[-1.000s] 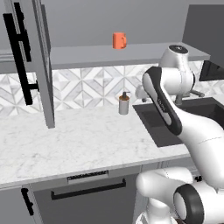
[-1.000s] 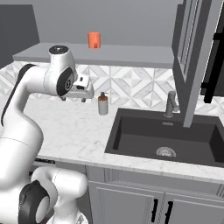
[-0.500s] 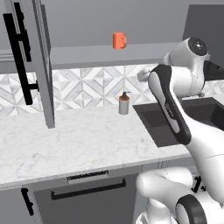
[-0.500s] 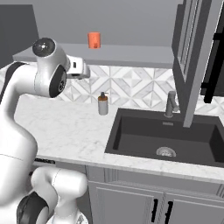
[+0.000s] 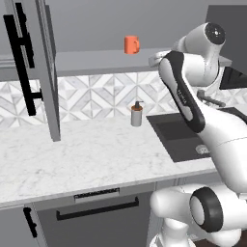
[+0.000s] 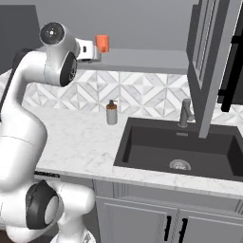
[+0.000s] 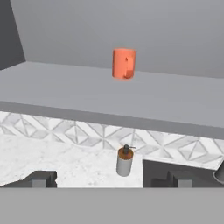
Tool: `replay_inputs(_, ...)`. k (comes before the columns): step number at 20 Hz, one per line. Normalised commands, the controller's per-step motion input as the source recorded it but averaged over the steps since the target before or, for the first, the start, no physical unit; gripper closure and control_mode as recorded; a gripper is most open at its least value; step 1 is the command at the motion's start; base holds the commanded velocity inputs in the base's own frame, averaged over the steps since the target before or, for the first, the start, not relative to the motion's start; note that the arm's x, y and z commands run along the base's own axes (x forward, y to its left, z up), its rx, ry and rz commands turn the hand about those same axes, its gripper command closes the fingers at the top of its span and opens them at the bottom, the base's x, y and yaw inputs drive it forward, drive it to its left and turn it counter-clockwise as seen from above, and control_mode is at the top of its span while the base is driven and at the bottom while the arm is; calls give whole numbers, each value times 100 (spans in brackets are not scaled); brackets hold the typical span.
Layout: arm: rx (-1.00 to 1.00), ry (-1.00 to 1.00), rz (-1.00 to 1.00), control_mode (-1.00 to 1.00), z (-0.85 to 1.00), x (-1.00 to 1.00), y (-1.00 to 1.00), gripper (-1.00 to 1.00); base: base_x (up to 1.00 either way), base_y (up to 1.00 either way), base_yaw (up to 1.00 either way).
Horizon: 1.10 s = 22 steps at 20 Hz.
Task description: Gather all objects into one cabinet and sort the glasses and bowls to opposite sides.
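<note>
1. The orange cup stands upright on the cabinet shelf, ahead of the gripper and well apart from it, set back from the shelf's front edge.
2. The gripper is empty, its fingers spread fully wide; it hangs at about shelf height in front of the open shelf.
3. The orange cup looks small, rigid and light, with smooth walls that could slip under a weak pinch. A small handle seems to sit on one side; which way it faces is hard to tell.
4. Best hold, by my reading: across the round body at mid height, fingers either side, clear of the handle.
5. Room ahead of the gripper is generous: bare shelf lies all around the orange cup, with the back wall just behind it.
6. Below the gripper, the soap bottle stands on the table with the sink beside it. The open cabinet door hangs far off to the side.
</note>
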Motion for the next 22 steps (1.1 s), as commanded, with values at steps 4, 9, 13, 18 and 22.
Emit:
replay_inputs(4, 0, 0, 0, -100, 2, 76, 0, -100, 0, 0, 0)
replay_inputs(9, 2, 0, 0, -100, -1, 58, 0, -100, 0, 0, 0)
replay_inputs(13, 6, -4, 0, -100, 0, 42, 0, -100, 0, 0, 0)
replay_inputs(18, 7, -4, 0, -100, -3, 41, 4, -100, 0, 0, 0)
replay_inputs(22, 9, 0, 0, -100, -1, 55, 0, -100, 0, 0, 0)
